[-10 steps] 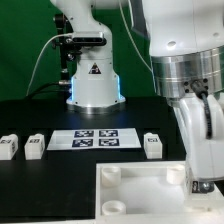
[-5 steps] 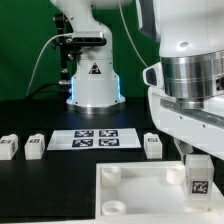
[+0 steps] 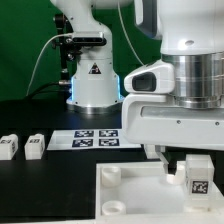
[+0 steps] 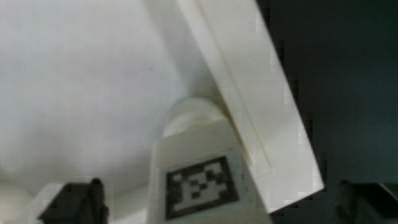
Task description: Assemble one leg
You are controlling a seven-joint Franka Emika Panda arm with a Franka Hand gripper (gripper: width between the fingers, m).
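Observation:
The leg (image 3: 197,180), a short white post with a black-and-white tag, stands upright at the near right corner of the big white panel (image 3: 130,195) in the exterior view. My gripper (image 3: 190,172) straddles its upper end. In the wrist view the leg (image 4: 210,170) lies between the two dark fingertips (image 4: 75,202), with a gap showing on each side, so the jaws stand open around it. The panel (image 4: 89,90) fills the wrist view behind the leg. Two more legs (image 3: 10,147) (image 3: 35,146) lie on the black table at the exterior view's left.
The marker board (image 3: 90,138) lies flat in the middle of the table behind the panel. The arm's white base (image 3: 93,80) stands at the back. Round sockets (image 3: 110,175) sit on the panel. The wrist body hides the table at the exterior view's right.
The wrist has turned, and its broad white body now swings out to the exterior view's left. The leg's tag still faces the camera and sits at the same height.

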